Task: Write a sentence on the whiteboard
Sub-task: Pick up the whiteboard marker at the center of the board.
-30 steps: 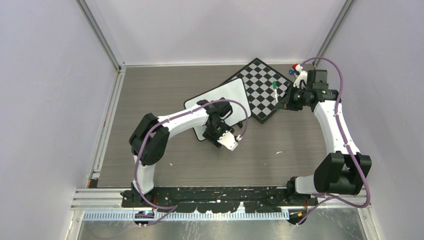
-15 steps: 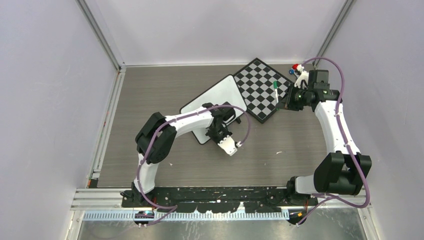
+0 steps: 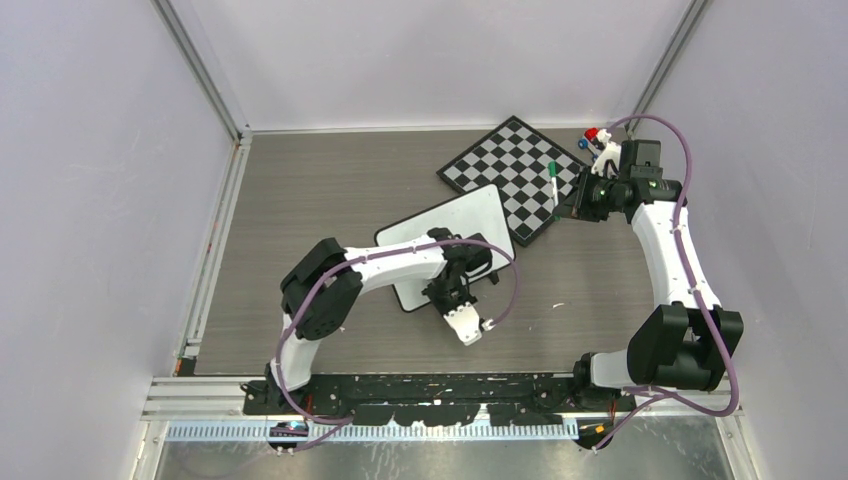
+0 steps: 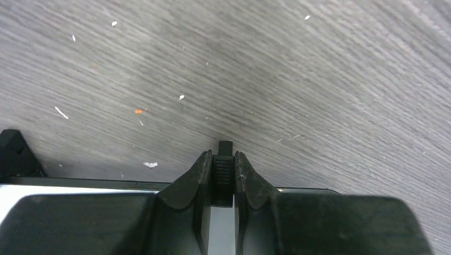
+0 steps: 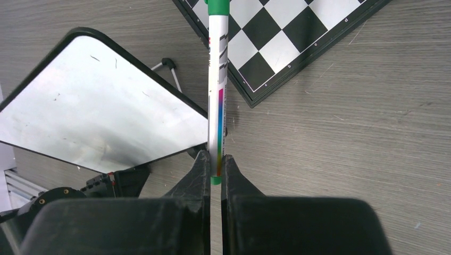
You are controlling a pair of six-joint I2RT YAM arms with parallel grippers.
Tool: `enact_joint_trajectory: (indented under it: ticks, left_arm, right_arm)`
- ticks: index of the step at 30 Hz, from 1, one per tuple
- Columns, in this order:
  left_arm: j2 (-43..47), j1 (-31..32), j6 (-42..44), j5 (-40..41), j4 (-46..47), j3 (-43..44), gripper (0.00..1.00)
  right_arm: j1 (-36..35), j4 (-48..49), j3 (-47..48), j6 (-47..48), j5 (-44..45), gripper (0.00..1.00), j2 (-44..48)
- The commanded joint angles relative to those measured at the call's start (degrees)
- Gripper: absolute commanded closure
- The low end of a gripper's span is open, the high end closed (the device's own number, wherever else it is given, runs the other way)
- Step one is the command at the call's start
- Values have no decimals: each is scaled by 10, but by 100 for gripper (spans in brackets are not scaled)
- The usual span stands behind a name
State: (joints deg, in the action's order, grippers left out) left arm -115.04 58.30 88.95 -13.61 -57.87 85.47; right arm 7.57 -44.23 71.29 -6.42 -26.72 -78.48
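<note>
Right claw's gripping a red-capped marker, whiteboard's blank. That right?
Not quite. The right claw does grip the marker, but its cap is green, not red; the right wrist view shows this plainly. The whiteboard is blank there, apart from faint smudges.

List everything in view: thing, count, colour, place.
whiteboard: one, white with a dark edge, mid-table, blank
chessboard: one, black and white, far right of the table
marker: one, white body with a green cap, over the chessboard's near edge
small bits: red and blue, far right corner, too small to identify
table: one, grey wood grain
left gripper: black, shut on the whiteboard's near edge
right gripper: black, shut on the marker
</note>
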Motion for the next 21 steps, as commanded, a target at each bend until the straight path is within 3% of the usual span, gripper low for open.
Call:
enact_joint_trajectory:
  ticks: [1, 5, 8, 11, 13, 21]
  left_arm:
    - [19, 19, 5, -30, -34, 26, 94]
    - [-5, 25, -9, -21, -39, 52, 88]
    - [-11, 27, -28, -5, -27, 59, 61]
    - [1, 35, -94, -3, -23, 78, 46]
    - [19, 39, -141, -19, -29, 93, 25]
    - [137, 21, -440, -74, 17, 126, 7]
  right_arm:
    - [2, 11, 1, 1, -12, 100, 21]
    - [3, 1, 4, 6, -14, 100, 25]
    - [3, -10, 9, 16, -15, 100, 29]
    - [3, -24, 21, 33, -24, 100, 33]
    - [3, -29, 29, 41, -37, 100, 35]
    - [3, -7, 58, 27, -124, 100, 50]
